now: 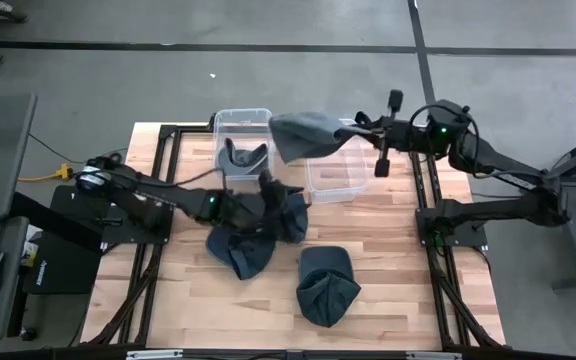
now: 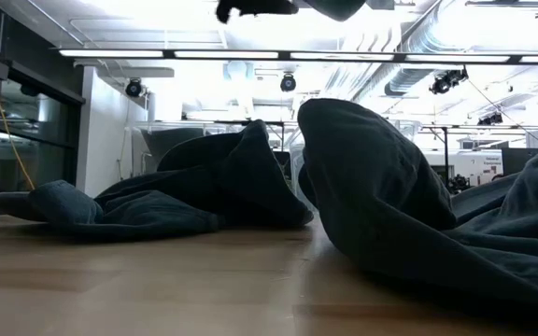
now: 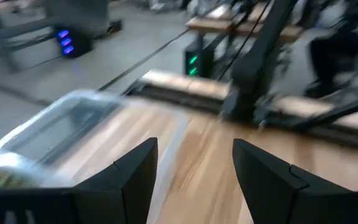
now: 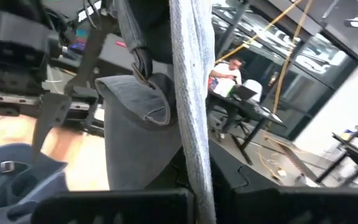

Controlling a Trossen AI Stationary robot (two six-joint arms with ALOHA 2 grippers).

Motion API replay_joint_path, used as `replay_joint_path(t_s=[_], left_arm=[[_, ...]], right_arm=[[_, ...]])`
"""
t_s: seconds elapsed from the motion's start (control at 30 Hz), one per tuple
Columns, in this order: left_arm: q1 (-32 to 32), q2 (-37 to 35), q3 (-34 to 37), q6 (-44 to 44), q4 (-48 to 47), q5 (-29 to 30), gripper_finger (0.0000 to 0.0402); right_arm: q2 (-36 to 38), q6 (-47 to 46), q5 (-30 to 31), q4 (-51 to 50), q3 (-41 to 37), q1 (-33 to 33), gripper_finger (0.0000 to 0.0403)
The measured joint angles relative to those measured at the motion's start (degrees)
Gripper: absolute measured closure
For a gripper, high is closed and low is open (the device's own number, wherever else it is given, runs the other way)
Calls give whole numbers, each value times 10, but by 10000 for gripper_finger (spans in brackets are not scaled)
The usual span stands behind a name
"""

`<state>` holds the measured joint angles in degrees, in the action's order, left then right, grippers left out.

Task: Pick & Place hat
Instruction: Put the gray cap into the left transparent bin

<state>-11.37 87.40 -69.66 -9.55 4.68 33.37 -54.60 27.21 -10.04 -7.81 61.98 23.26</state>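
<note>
A grey hat [image 1: 303, 138] is held in the air by my right gripper [image 1: 356, 130], which is shut on it, above the gap between two clear bins. In the right wrist view the hat [image 4: 135, 130] hangs in front of my right gripper [image 4: 191, 193]. My left gripper [image 1: 266, 182] is open and hovers over a pile of dark hats [image 1: 256, 228] on the table. In the left wrist view my left gripper [image 3: 194, 158] has nothing between its fingers. Another dark hat [image 1: 328, 285] lies flat near the table's near edge, and one more hat [image 1: 243, 158] sits in the left bin. My right gripper pinches the grey hat by its edge [image 4: 190, 118], a pale strip of cloth running between the two fingers. The fingers come level from the table's right side. The hat is lifted clear and spreads out toward the left from the fingers [image 1: 340, 133].
The left clear bin [image 1: 218, 128] and the right clear bin [image 1: 333, 190] stand at the table's far side. In the low view dark hats [image 2: 372, 187] fill the foreground. Black frame rails run along both table sides. Bare wood lies at the near left.
</note>
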Motion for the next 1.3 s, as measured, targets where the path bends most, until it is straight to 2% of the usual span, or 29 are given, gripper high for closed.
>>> replay_joint_path(t_s=[0.2,0.37,0.57,0.83,1.13,1.3], left_arm=[[73,0,0,53,91,-150,197],[119,0,0,77,143,-210,197],[148,0,0,95,200,-221,197],[156,28,-1,154,365,-228,197],[160,56,0,183,426,-170,197],[167,78,0,198,497,-173,197]], right_arm=[[12,-7,3,1,0,24,398],[23,-28,4,29,0,44,398],[29,-34,29,71,0,50,398],[30,-46,35,125,0,46,398],[30,-58,31,137,0,40,398],[30,-58,35,143,0,24,398]])
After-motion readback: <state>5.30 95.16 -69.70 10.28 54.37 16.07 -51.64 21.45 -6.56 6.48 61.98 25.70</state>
